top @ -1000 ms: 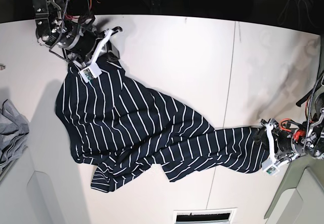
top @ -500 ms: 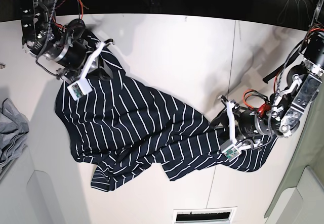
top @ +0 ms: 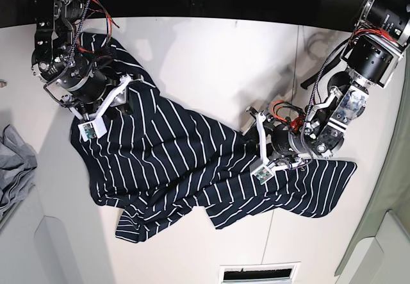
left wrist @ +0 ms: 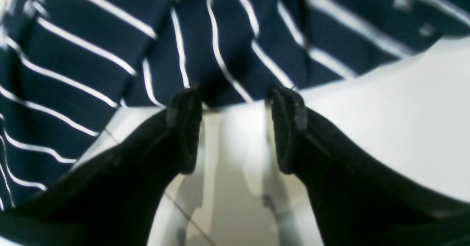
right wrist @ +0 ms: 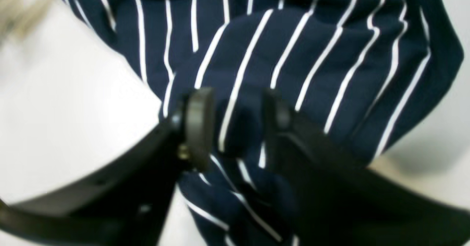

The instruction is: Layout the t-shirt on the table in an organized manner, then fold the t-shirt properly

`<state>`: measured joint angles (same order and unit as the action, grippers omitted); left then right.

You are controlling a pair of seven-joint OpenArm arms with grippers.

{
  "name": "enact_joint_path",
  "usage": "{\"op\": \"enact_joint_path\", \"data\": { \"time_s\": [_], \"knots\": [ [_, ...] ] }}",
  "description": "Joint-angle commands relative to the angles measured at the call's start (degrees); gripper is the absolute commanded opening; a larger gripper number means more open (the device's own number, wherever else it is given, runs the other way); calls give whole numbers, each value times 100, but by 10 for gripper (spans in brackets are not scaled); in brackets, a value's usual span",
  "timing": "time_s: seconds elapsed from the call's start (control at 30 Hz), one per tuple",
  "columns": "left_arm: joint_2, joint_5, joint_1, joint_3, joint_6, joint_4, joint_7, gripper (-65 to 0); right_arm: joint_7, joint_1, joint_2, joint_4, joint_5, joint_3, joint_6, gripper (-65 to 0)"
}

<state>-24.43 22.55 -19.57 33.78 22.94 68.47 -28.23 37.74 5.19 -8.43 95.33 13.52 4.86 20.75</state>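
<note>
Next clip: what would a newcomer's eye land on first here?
The t-shirt, dark navy with thin white stripes, sprawls crumpled and diagonal across the middle of the white table. Both arms bend over it: the right end effector stands open above striped cloth at the shirt's upper corner, and the left end effector stands open over bare table right at the fabric's edge. A grey garment lies at the base view's left edge.

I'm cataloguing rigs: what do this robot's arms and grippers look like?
Both arms are black metal with exposed red and black cables. The left gripper and right gripper have curved black fingers, white brackets and small white wrist modules with green markings.
</note>
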Motion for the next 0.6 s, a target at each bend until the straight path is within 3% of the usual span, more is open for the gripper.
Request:
{"op": "enact_joint_path", "data": {
  "time_s": [0.0, 0.17, 0.27, 0.33, 0.4, 0.43, 0.57],
  "knots": [
    [-17, -103, -118, -48, -4, 17, 258, -316, -160, -61, -7, 35, 109, -46, 2, -397],
    [291, -573, -107, -48, -409, -350, 619, -316, -540, -173, 4, -660, 37, -378, 2, -397],
    [566, -892, -105, -48, -483, -632, 791, -337, -560, -304, 4, -1217, -4, -516, 0, -398],
    [734, -1075, -103, -48, -476, -778, 787, -448, -525, -306, 4, -1405, -153, -529, 2, -456],
    [831, -1176, -101, -48, -474, -831, 756, -602, -402, -275, -13, -1458, -337, -527, 2, -587],
    [850, -1176, -103, -48, -474, -822, 699, -650, -334, -260, -33, -1453, -396, -527, 9, -650],
    [837, -1165, -48, -48, -271, -551, 356, -650, 7, -258, -170, -1432, -391, -525, 50, -650]
  ]
}}
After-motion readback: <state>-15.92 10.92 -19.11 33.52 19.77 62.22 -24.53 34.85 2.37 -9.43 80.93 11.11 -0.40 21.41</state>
